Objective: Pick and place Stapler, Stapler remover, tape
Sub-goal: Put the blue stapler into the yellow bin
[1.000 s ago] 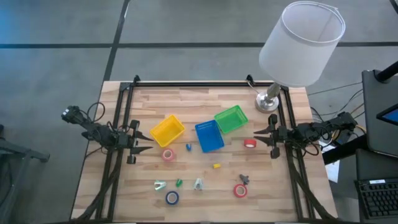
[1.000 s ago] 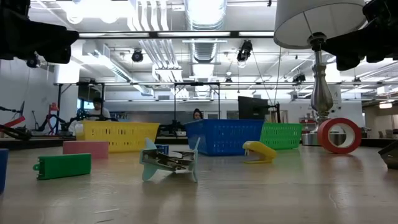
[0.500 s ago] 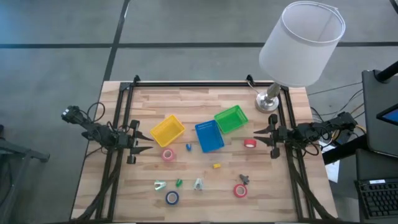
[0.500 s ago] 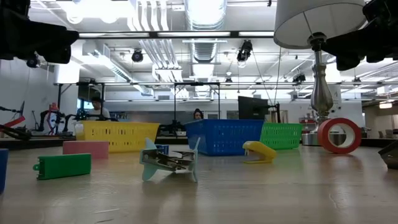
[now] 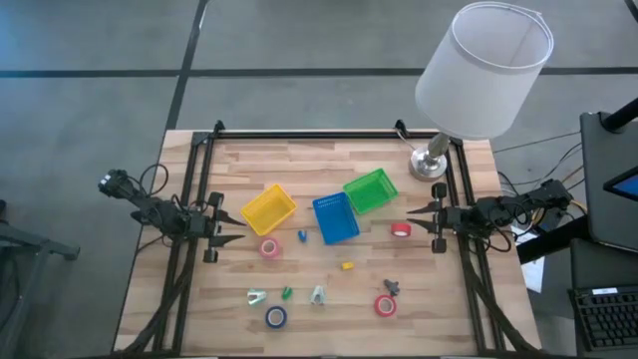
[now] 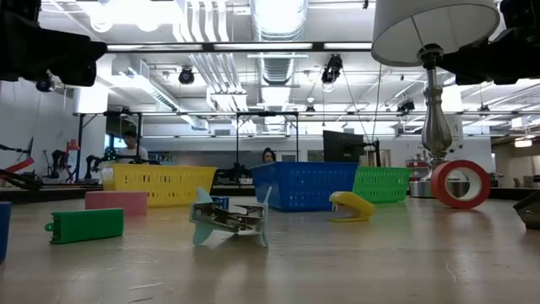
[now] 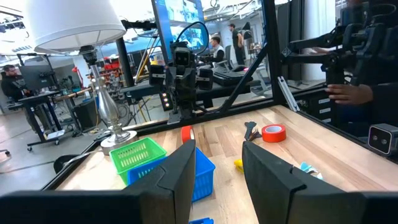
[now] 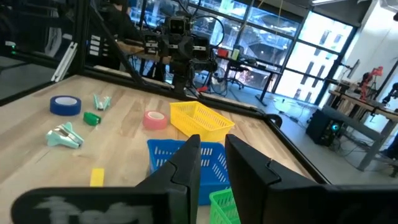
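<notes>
- Your left claw (image 5: 239, 228) hangs released at the bench's (image 5: 329, 160) left edge, near the pink tape (image 5: 270, 247).
- Your right claw (image 5: 411, 221) hangs empty, fingers slightly parted, just beside the red tape (image 5: 401, 229).

Grey floor (image 5: 299, 60), white lamp (image 5: 483, 70), ceiling ducts (image 6: 278, 34), windows (image 8: 292, 43)

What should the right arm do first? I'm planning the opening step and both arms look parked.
Probably bring the right tool down onto the red tape roll. That roll stands on edge just ahead of it, nearer than any other item, and the tool, like the left tool, holds nothing.
</notes>
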`<state>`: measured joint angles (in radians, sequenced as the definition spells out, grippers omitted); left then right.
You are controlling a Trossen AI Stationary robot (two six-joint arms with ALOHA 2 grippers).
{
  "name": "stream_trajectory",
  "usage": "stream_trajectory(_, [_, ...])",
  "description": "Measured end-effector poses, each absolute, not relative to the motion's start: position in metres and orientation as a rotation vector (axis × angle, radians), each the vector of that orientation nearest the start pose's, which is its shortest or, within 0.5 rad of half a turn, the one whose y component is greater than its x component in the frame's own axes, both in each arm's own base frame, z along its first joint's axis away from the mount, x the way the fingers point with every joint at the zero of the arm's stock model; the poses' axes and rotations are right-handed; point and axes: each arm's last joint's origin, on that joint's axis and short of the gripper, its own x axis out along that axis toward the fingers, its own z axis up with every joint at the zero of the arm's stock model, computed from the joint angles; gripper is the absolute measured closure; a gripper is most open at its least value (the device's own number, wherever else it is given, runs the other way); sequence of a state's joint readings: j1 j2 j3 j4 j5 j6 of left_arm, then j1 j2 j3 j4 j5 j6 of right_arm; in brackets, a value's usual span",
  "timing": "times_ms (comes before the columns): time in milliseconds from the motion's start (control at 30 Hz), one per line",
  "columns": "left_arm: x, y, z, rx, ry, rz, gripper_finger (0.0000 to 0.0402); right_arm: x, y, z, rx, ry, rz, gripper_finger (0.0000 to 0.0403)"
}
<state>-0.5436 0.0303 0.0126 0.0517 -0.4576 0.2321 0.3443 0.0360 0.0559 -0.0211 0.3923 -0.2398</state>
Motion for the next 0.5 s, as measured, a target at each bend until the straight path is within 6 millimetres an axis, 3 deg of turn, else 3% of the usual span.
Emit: stream_trajectory(500, [0.0886,-0.0386,0.1703,0.216,-0.040,-0.082,0.0266,0.0927,0.0214,0.1778,-0.237,0.007,-0.048,0.0314])
